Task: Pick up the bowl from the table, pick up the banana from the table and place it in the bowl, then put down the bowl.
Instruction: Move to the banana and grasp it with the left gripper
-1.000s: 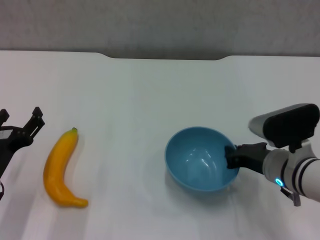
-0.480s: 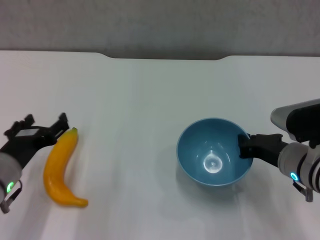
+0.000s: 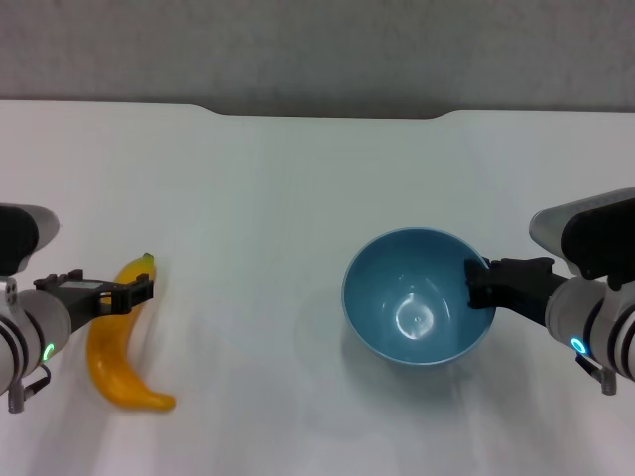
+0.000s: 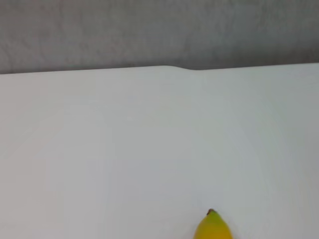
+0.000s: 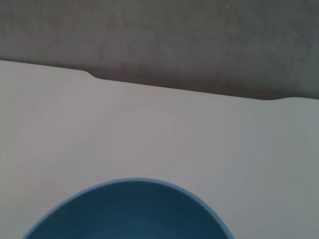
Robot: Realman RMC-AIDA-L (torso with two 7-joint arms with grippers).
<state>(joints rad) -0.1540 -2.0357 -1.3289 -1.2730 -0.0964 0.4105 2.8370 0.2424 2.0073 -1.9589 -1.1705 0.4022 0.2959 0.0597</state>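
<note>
A plain white table (image 3: pixel 278 198) fills the head view, its far edge cut by a shallow notch at the top of the frame, with a grey wall behind. The light blue bowl (image 3: pixel 419 309) sits right of centre in the lower half, glossy and smooth, a bright glint on its inner floor. The right gripper (image 3: pixel 480 283) reaches in from the right edge, its dark fingers clamped on the bowl's right rim; a faint shadow lies under the bowl, though whether it is clear of the tabletop is hard to say. The right wrist view shows only the bowl's far rim along the bottom of the frame. The yellow-orange banana (image 3: pixel 119 342) lies at lower left, curved, its small green stem tip pointing up the frame. The left gripper (image 3: pixel 124 295) comes in from the left edge, fingers spread across the banana's upper part, apparently not closed on it.
</note>
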